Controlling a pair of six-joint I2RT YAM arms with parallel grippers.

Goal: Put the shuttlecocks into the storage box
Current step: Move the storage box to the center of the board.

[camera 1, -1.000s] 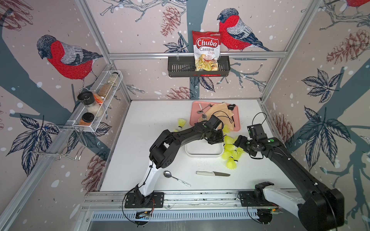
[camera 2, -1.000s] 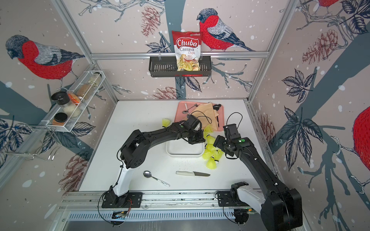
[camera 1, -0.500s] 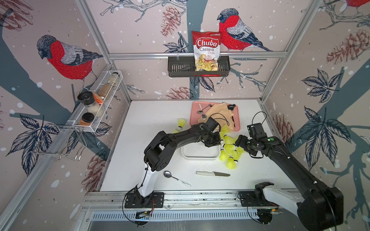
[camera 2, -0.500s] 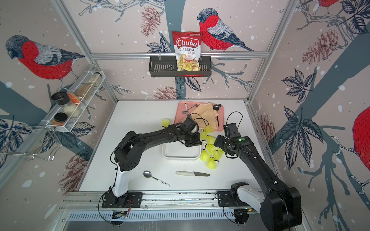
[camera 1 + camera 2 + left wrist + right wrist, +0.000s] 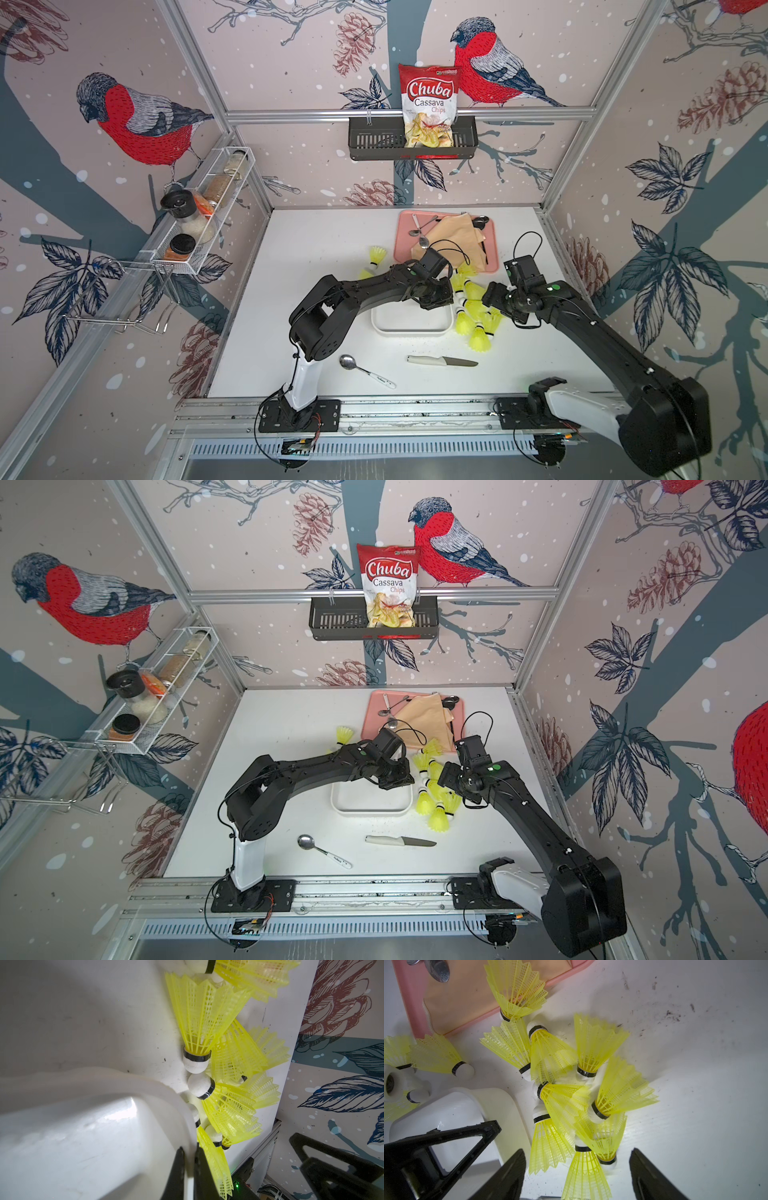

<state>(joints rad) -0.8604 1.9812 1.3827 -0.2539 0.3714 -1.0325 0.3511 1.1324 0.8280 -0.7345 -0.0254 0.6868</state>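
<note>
Left gripper (image 5: 436, 301) clamped on the box (image 5: 409, 332), right gripper (image 5: 490, 293) open at the heap of shuttlecocks (image 5: 473, 320).

In both top views the box (image 5: 370, 811) lies mid-table, its long axis running side to side. The shuttlecocks (image 5: 436, 808) are heaped just beside its right short end, on their sides, tips pointing different ways. A few more (image 5: 376, 255) lie apart near the pink tray (image 5: 492, 249), one with its skirt toward the back wall, tip toward the front. In the left wrist view the left gripper (image 5: 189, 1165) is closed on the box wall (image 5: 104, 1078) by a rounded corner, one finger inside and one outside, with shuttlecocks (image 5: 201, 1018) against the outside. In the right wrist view the right gripper (image 5: 577, 1151) stands wide apart over the heap, and two skirts (image 5: 550, 1147) lie lengthwise between its fingers (image 5: 512, 1174).
</note>
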